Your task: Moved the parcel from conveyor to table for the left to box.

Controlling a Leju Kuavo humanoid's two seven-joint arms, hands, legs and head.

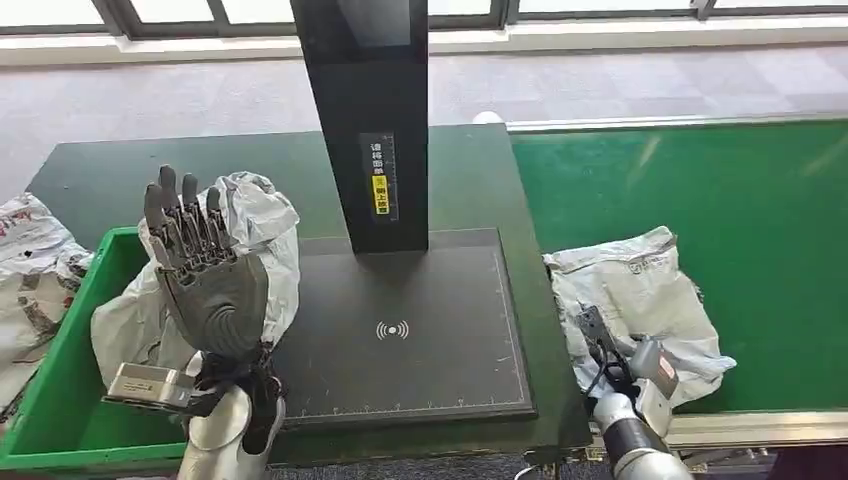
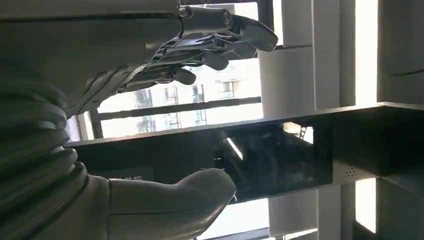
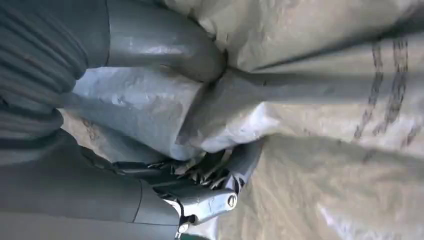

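A crumpled grey parcel lies on the green conveyor, close to its near edge. My right hand grips the parcel's near left corner. In the right wrist view the thumb presses into the wrapping and the fingers curl under a fold. My left hand is raised over the green box with its fingers upright and spread, holding nothing. A second grey parcel lies in the box behind that hand.
A black scanner post rises from a black base plate on the dark green table, between box and conveyor. More wrapped parcels lie left of the box. Windows run along the far wall.
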